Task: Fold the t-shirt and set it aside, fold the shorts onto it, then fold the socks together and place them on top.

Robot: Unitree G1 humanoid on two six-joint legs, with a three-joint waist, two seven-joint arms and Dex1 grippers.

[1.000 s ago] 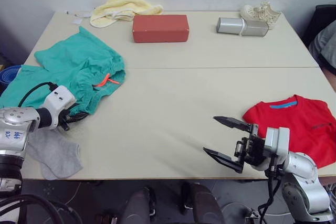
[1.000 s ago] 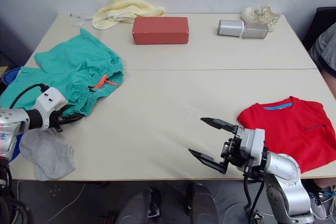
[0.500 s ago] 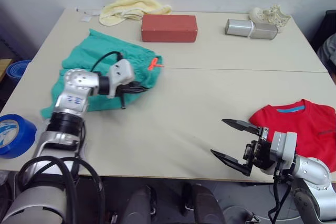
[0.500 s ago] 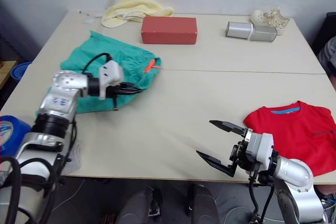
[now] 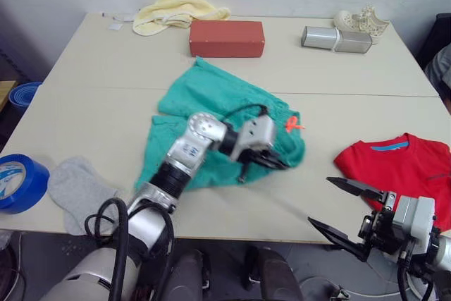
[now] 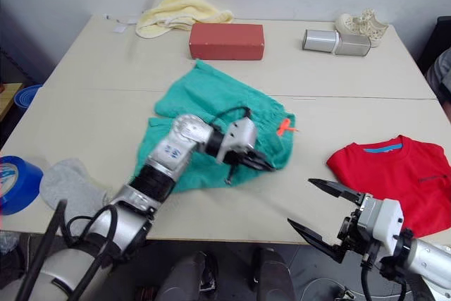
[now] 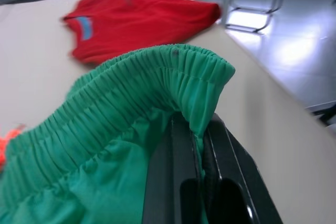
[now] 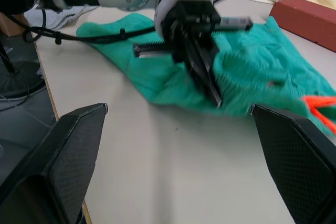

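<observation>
1. Your t-shirt [image 5: 398, 172] lies at the right edge of the frame in the left eye view, near the front edge of the table [image 5: 338, 114]. It looks folded and set aside, so you can probably count that step as done.
2. Your shorts [image 5: 218, 128] sit in the middle of the frame, rumpled and not folded. They lie well apart from the t-shirt, with bare table between the two.
3. Your left gripper [image 5: 271, 161] is clamped on the gathered waistband of the shorts at their right side. The left wrist view shows the two fingers pressed together on the fabric. The orange drawstring [image 5: 292, 125] pokes out just beside it.
4. Your right gripper [image 5: 345, 211] hovers at the lower right of the frame, above the table near its front edge. Its jaws are spread wide and hold nothing.
5. A grey sock [image 5: 79, 189] lies flat at the lower left of the frame, near a roll of blue tape [image 5: 17, 182]. You cannot tell from here whether both socks are in that patch.
6. What is left, by this reading: bring the shorts over to the t-shirt, fold them onto it, then fold the socks and put them on top.
</observation>
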